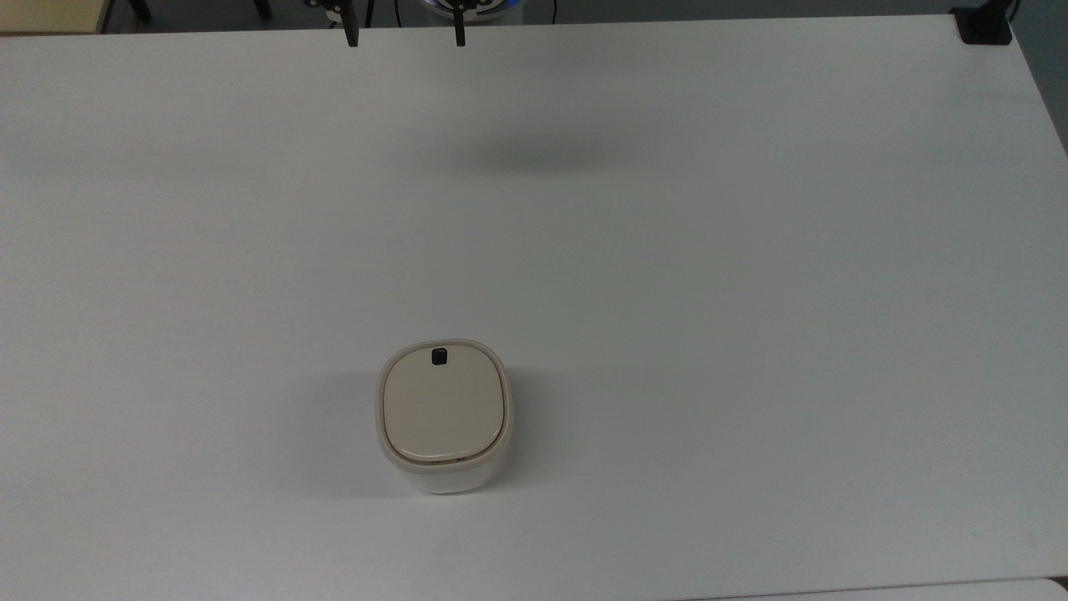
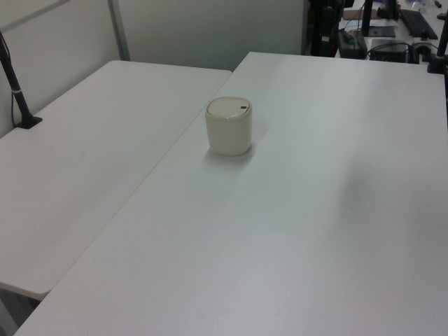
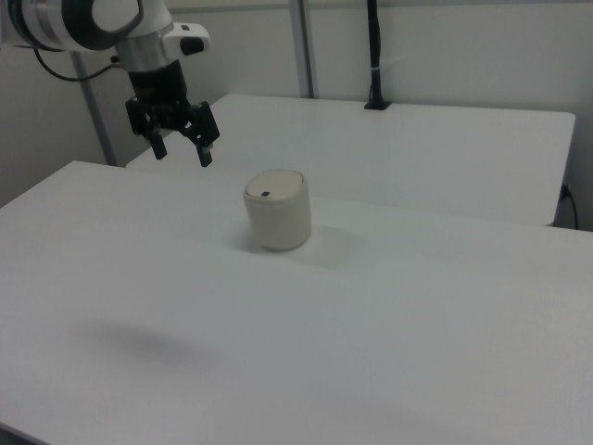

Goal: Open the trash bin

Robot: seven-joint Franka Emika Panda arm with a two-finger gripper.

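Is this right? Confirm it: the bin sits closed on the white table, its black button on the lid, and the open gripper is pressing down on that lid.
Not quite. The gripper is not pressing on the lid; the right view shows it open, hanging in the air apart from the trash bin. The rest holds: closed bin on the white table, black button on the lid.

1. In the right view the arm enters from the upper left corner, its white and grey-banded links leading to a black wrist that points downward.
2. The hand [image 3: 182, 150] hangs in the air, fingers aimed down and tilted slightly toward the right view's right.
3. Its two black fingers [image 3: 159, 146] are spread apart with a clear gap between them, holding nothing.
4. In the top view the two dark fingertips [image 1: 351, 35] poke in at the upper edge, apart from one another, with the hand [image 1: 405, 35] midway between them.
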